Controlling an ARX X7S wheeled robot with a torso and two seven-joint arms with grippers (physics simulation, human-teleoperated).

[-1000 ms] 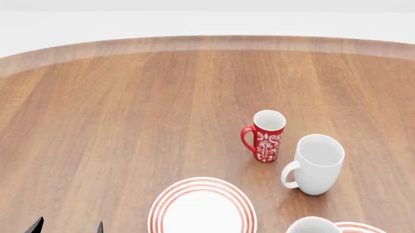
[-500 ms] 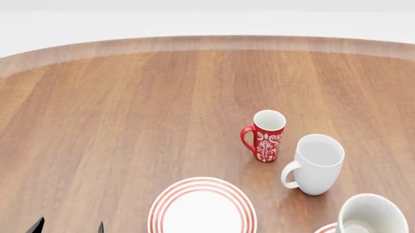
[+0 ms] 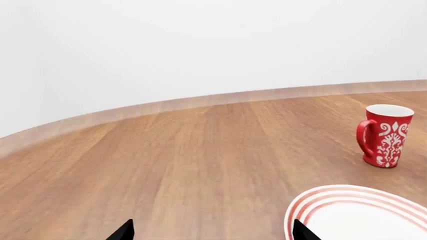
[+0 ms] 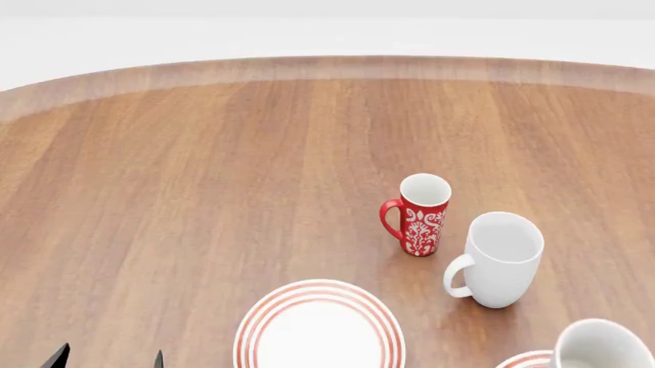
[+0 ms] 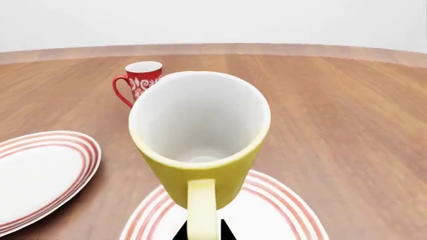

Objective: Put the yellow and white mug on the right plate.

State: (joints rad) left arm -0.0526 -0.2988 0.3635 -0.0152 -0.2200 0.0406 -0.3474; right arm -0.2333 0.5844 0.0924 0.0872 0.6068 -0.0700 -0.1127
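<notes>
Yellow and white mug (image 5: 200, 150) hangs over the right plate (image 5: 287, 210), lower centre of the right wrist view; right hand (image 5: 203, 232) apparently grasping its handle, contact unseen. Risk, as I judge: letting go high or off-centre could tip it onto the rim or counter (image 4: 205, 192). Head view shows only its white rim, lower right; left hand (image 3: 210, 231) released, empty.

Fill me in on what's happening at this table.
The right arm has the yellow and white mug over the right plate, handle toward its wrist camera; whether it has touched down is unclear. The left gripper waits open near the left plate. The red patterned mug and plain white mug stand untouched.
</notes>
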